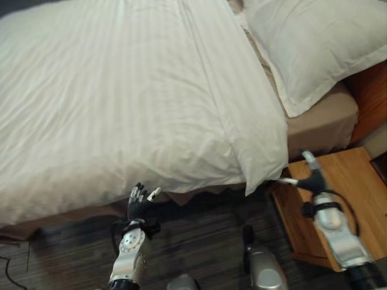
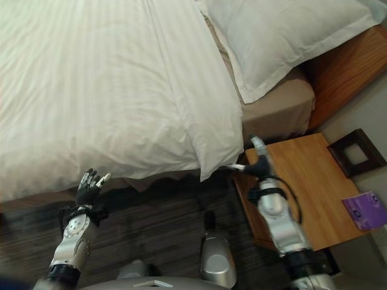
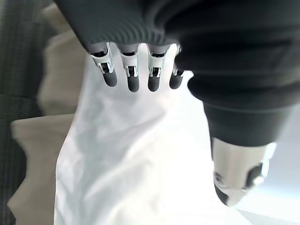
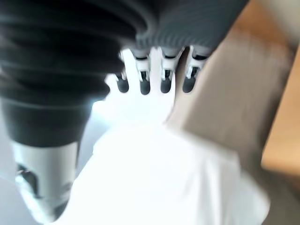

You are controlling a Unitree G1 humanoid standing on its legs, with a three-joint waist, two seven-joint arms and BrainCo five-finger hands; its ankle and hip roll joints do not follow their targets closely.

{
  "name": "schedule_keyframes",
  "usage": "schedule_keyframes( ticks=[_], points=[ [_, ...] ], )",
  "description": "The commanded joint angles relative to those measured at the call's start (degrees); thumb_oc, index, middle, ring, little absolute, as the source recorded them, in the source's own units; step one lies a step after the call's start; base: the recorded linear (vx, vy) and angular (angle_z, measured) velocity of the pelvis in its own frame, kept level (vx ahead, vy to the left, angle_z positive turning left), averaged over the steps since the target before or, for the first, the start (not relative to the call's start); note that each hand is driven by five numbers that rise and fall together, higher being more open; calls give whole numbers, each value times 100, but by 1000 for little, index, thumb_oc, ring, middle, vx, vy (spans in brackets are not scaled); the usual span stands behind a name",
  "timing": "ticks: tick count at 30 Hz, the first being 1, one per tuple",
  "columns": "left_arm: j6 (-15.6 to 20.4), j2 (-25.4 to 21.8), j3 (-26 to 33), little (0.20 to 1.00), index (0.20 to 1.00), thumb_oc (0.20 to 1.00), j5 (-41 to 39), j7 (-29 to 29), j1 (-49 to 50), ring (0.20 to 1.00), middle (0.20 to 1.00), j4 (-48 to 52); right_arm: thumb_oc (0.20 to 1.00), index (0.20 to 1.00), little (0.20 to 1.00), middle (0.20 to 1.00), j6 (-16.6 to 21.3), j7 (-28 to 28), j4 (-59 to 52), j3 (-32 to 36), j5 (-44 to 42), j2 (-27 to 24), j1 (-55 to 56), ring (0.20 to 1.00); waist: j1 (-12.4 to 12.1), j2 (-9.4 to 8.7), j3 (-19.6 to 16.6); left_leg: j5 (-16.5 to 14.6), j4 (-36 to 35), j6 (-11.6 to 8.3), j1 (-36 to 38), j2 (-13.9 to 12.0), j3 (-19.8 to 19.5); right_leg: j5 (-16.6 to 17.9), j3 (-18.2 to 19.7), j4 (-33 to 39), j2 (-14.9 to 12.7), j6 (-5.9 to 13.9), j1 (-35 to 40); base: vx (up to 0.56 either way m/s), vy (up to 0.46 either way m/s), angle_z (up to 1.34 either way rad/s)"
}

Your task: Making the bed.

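White striped duvet (image 1: 121, 96) lay spread over the bed, its woven stripes running crosswise, its surface softly creased, its near edge hanging over the bedside. 1 corner (image 1: 263, 169) drooped to a point beside the nightstand. Beneath it a tan fitted sheet (image 1: 320, 121) covered the mattress, smooth on top and pleated along the lower edge.

1 white pillow (image 1: 308, 42), plump with a flat flanged border, rested at the head of the bed, just beyond the duvet's upper edge.

Left hand (image 1: 140, 202) was raised just below the duvet's hanging edge, fingers straight and spread, holding nothing; in its wrist view the fingers (image 3: 132, 77) pointed at the white cloth without gripping it.

Right hand (image 1: 309, 175) hovered near the drooping corner, above the nightstand's edge, fingers extended and thumb held apart, nothing in its grasp; its wrist view showed straight fingers (image 4: 165, 77) aimed at the white cloth.

Wooden nightstand (image 2: 302, 181), warm orange-brown grain, flat rectangular top, carried 1 dark square frame-like item (image 2: 357, 151) and 1 purple packet (image 2: 366, 210), its print too small to read.

Wooden headboard (image 2: 344, 66), reddish-brown.

Floor (image 1: 199, 241): dark striped carpet.
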State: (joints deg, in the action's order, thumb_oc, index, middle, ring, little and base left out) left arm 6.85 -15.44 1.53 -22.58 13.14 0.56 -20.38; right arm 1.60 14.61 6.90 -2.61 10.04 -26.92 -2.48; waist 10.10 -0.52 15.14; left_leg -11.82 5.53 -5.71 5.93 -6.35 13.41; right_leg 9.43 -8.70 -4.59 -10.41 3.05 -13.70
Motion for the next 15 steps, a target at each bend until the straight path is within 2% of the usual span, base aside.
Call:
schedule_keyframes(
  ticks=[1, 2, 4, 5, 6, 7, 8, 10, 11, 12, 13, 14, 15],
  points=[
    [164, -204, -2, 1000, 1000, 1000, 448, 32, -2, 1000, 1000, 309, 1000, 1000, 1000, 1000, 244, -64, 165, -379, -228, 261, -38, 1000, -115, 153, -343, 36, -768, 251, 387, 147, -366, -545, -248, 138, 200, 433, -398, -286, 116, 51],
    [179, -251, -18, 1000, 1000, 1000, 558, 77, -66, 1000, 1000, 360, 1000, 1000, 1000, 1000, 258, -38, 208, -328, -272, 340, 0, 1000, -97, 145, -309, 80, -814, 269, 381, 183, -419, -524, -109, 49, 210, 511, -458, -230, 76, 66],
    [190, -304, -81, 1000, 1000, 1000, 550, 88, -80, 1000, 1000, 469, 1000, 1000, 1000, 1000, 233, 13, 220, -247, -300, 442, 68, 1000, -61, 84, -236, 195, -845, 347, 235, 309, -616, -470, 541, -98, 324, 647, -601, -271, 67, 50],
    [203, -330, -95, 1000, 1000, 1000, 558, 98, -77, 1000, 1000, 525, 1000, 1000, 1000, 1000, 217, 40, 246, -230, -303, 458, 82, 1000, -83, 65, -201, 242, -835, 390, 151, 368, -719, -574, 872, -159, 434, 688, -577, -275, 39, 48],
    [189, -343, -92, 1000, 1000, 1000, 571, 90, -49, 1000, 1000, 545, 1000, 1000, 1000, 1000, 206, 38, 246, -241, -278, 483, 74, 1000, -150, 47, -182, 279, -791, 439, 68, 397, -761, -691, 1002, -272, 447, 652, -501, -219, -2, 55],
    [169, -362, -75, 1000, 1000, 1000, 586, 69, 17, 1000, 1000, 576, 1000, 1000, 1000, 1000, 213, 36, 244, -259, -256, 502, 42, 1000, -230, 35, -163, 309, -749, 487, 2, 412, -775, -781, 972, -419, 408, 598, -401, -247, -59, 49],
    [145, -378, -42, 1000, 1000, 1000, 638, 62, 154, 1000, 1000, 608, 1000, 1000, 1000, 1000, 244, 6, 238, -297, -268, 552, 41, 1000, -368, 74, -118, 376, -665, 579, -149, 410, -826, -1033, 860, -867, 283, 509, -158, -226, -99, 20],
    [129, -382, -17, 1000, 1000, 1000, 617, 84, 232, 1000, 1000, 606, 1000, 1000, 1000, 1000, 266, -11, 201, -282, -282, 605, 127, 1000, -427, 76, -173, 456, -626, 614, -265, 444, -1006, -1177, 1234, -1194, 276, 489, 122, -132, -96, 4],
    [128, -384, -15, 1000, 1000, 1000, 617, 84, 231, 1000, 1000, 607, 1000, 1000, 1000, 1000, 266, -12, 200, -282, -281, 607, 126, 1000, -433, 72, -185, 474, -627, 613, -286, 445, -999, -1151, 1242, -1177, 276, 488, 106, -18, -77, 32],
    [123, -396, -1, 1000, 1000, 1000, 607, 71, 286, 1000, 1000, 625, 1000, 1000, 1000, 1000, 269, -13, 170, -244, -259, 592, 190, 1000, -440, 77, -237, 500, -642, 616, -300, 461, -1133, -1193, 1505, -1297, 331, 505, 208, -35, -178, 61],
    [139, -428, 41, 1000, 1000, 1000, 647, 70, 427, 1000, 1000, 799, 1000, 1000, 1000, 1000, 272, 14, 114, -150, -254, 547, 278, 1000, -501, 52, -331, 564, -623, 578, -422, 475, -1373, -1436, 1947, -1166, 413, 522, 570, -25, -176, 65],
    [132, -429, 41, 1000, 1000, 1000, 649, 71, 438, 1000, 1000, 811, 1000, 1000, 1000, 1000, 273, 14, 114, -150, -254, 548, 284, 1000, -493, 48, -331, 561, -617, 580, -419, 481, -1383, -1439, 1938, -1155, 404, 523, 586, -40, -222, 62],
    [131, -447, 73, 1000, 1000, 1000, 645, 106, 427, 1000, 1000, 865, 1000, 1000, 1000, 1000, 279, 0, 50, -156, -257, 501, 232, 1000, -540, 25, -353, 590, -605, 548, -490, 492, -1457, -1530, 2087, -918, 386, 491, 736, -8, -123, 55]
  ],
)
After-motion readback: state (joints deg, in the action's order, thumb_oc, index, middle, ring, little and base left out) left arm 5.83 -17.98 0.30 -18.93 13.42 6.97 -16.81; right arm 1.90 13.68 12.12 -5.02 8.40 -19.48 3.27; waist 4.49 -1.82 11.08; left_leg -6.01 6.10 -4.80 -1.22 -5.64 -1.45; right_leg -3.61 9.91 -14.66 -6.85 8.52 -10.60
